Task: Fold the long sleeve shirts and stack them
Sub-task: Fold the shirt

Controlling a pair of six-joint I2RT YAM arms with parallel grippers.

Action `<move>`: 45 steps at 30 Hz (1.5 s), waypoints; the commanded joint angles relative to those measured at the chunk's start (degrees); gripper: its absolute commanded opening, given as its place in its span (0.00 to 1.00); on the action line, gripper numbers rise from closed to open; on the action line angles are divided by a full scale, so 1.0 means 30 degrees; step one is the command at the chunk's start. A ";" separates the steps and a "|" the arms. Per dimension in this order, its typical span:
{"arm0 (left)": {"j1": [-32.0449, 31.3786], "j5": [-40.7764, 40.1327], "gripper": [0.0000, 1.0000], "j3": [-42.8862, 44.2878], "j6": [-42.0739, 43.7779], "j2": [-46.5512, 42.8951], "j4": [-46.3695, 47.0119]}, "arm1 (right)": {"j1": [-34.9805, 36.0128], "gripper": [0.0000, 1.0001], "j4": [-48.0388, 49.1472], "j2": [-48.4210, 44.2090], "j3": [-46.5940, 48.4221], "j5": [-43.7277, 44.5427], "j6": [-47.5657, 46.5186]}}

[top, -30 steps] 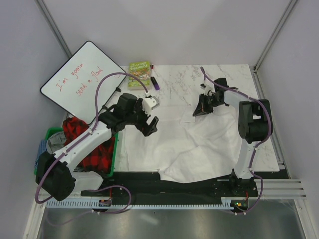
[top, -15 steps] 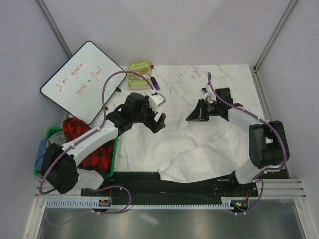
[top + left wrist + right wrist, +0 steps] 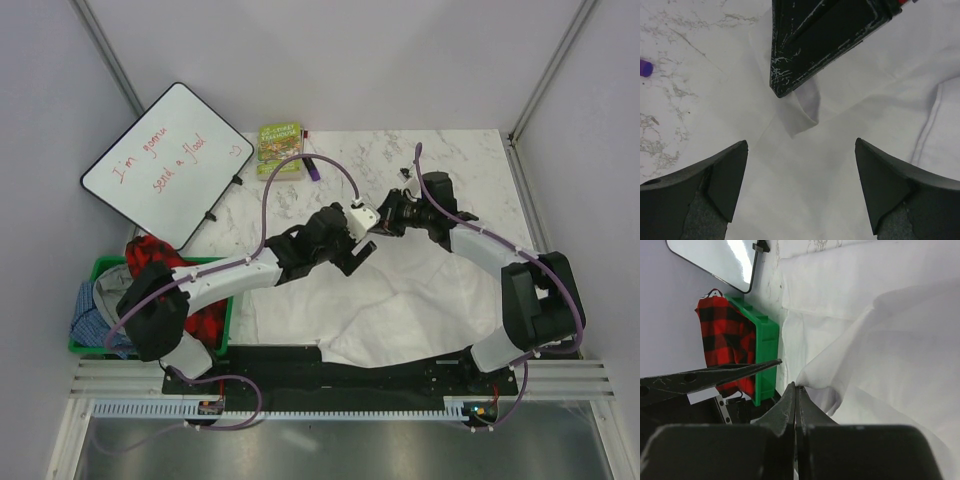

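The white shirt (image 3: pixel 400 300) lies rumpled and spread over the near middle of the desk (image 3: pixel 470 160). The right end effector (image 3: pixel 382 224) is clenched on a small raised fold at the shirt's far edge — the cloth is pinched between its tips. Just left of it, the left end effector (image 3: pixel 360 252) hovers over the shirt — released, jaws wide apart.

— Where's the white cloth shirt (image 3: pixel 400 300)?
— Spread on the marble-topped table (image 3: pixel 470 160), centre to near edge.
— Behind it?
— A small green book (image 3: pixel 281 147), a purple marker pen (image 3: pixel 312 170) just right.
— Left?
— A green plastic bin (image 3: pixel 229 305) beside the table, red plaid cloth (image 3: pixel 150 258) in it, a rounded white dry-erase board (image 3: pixel 165 160) behind
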 commanded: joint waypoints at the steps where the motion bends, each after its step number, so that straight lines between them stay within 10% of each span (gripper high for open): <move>1: -0.0178 -0.2027 0.91 0.0814 -0.0569 0.0496 0.2121 | 0.0317 0.00 0.1216 -0.0806 -0.0297 0.0400 0.1504; 16: -0.0149 -0.3292 0.54 0.1312 0.0075 0.2460 0.3503 | 0.0376 0.00 0.1949 -0.1041 -0.0709 -0.0507 0.2472; 21: -0.0149 -0.2210 0.02 0.1312 -0.0129 0.2053 0.2600 | 0.0173 0.05 0.1220 -0.1216 -0.0241 -0.0975 0.1596; 28: -0.0149 -0.0013 0.02 0.0756 -0.0687 0.0471 0.0898 | -0.1496 0.18 -0.2380 -0.1275 0.2477 -0.1797 -0.1593; 36: -0.0178 0.5013 0.02 0.1223 0.1213 -0.0906 -0.0508 | -0.6679 0.73 -1.1223 0.0447 0.8505 -0.4022 -1.0494; 45: -0.1257 1.6973 0.02 0.3832 0.7424 -0.3953 -0.5577 | -1.0550 0.71 -2.1427 0.6163 1.5195 -0.0716 -2.3012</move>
